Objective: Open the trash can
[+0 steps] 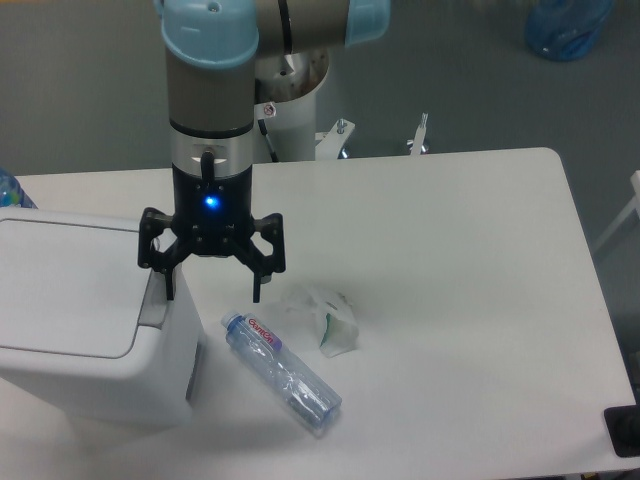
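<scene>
The trash can is a large white boxy bin at the left of the table, lid flat and closed. Its grey push tab is on the right edge of the lid. My gripper hangs just right of the bin, fingers pointing down and spread wide, open and empty. Its left fingertip is right above or at the tab; I cannot tell if it touches. The right fingertip hangs over the table.
A clear plastic bottle with a blue cap lies on the table right of the bin. A crumpled white wrapper lies beside it. The table's right edge is far off.
</scene>
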Controlling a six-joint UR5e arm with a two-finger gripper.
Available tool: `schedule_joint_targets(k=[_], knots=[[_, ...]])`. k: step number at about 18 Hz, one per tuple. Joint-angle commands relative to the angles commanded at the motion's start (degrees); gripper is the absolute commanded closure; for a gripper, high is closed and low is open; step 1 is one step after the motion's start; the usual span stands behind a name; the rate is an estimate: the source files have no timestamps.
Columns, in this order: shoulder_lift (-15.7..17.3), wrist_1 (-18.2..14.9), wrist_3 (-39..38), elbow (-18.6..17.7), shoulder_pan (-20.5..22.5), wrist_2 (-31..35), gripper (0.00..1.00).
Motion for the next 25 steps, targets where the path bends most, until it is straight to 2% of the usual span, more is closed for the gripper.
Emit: schedule_joint_targets(k=[25], knots=[[-0.2, 0.1, -0.9, -0.4, -0.4, 0.1, 0.00]])
